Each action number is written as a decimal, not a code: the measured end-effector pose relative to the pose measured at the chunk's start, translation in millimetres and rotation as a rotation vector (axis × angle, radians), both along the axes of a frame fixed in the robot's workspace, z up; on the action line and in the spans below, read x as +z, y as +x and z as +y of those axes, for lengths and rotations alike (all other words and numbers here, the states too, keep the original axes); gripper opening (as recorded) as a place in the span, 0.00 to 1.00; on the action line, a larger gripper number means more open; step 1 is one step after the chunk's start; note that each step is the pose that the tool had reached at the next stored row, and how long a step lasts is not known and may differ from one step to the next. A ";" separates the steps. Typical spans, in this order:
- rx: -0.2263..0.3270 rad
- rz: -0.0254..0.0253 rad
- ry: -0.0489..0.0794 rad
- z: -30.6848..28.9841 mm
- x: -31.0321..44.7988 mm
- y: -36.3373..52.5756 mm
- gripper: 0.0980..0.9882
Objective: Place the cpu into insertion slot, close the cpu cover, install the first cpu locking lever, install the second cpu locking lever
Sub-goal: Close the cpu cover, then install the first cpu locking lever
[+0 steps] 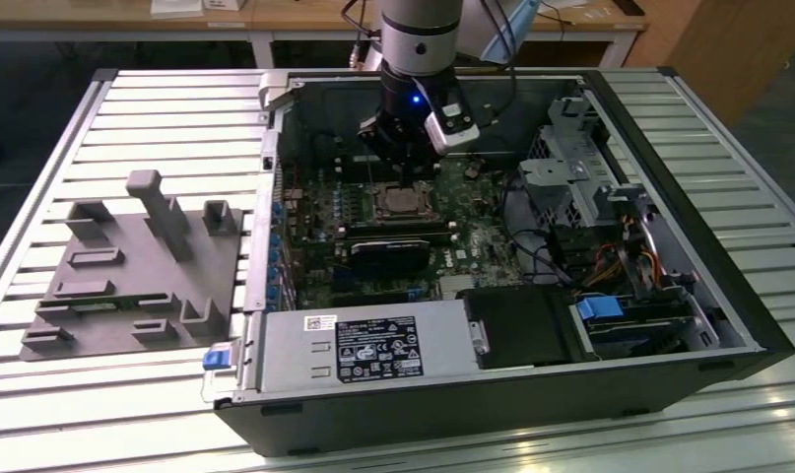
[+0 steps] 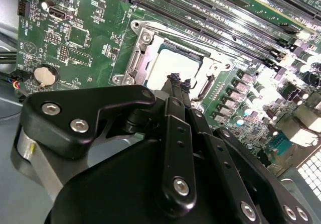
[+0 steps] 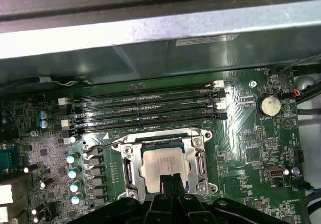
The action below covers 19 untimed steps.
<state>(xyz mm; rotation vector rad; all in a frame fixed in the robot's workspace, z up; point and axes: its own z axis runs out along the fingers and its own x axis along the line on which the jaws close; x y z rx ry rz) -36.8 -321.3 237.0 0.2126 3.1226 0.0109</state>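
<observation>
The cpu (image 3: 161,163) lies flat in the insertion slot (image 3: 131,191), its silvery top showing; it also appears in the second wrist view (image 2: 168,66) and the exterior view (image 1: 400,203). The cpu cover (image 3: 199,156) lies down around the chip as a metal frame. A thin wire lever (image 3: 100,147) stands out from one corner of the socket. My gripper (image 3: 169,182) hangs just above the chip's near edge, fingers pressed together with nothing between them; the second wrist view shows the gripper (image 2: 175,79) over the chip too. In the exterior view the gripper (image 1: 400,166) is inside the open computer case.
Long black memory slots (image 3: 145,108) run beside the socket. A black heatsink block (image 1: 386,254) and the power supply (image 1: 370,345) lie toward the case front. A drive cage (image 1: 581,168) and cables fill the exterior view's right. A grey fixture tray (image 1: 134,266) sits outside, left.
</observation>
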 end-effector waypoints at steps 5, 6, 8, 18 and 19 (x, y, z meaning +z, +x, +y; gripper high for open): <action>-0.001 0.0000 0.000 0.0 0.0 -0.5 0.00; -0.001 0.0000 0.000 0.0 0.0 -0.5 0.00; -0.001 0.0000 0.000 0.0 0.0 -0.6 0.00; -0.001 -0.0002 0.000 0.0 0.0 -8.1 0.00; -0.001 -0.0004 0.000 0.0 0.0 -10.6 0.00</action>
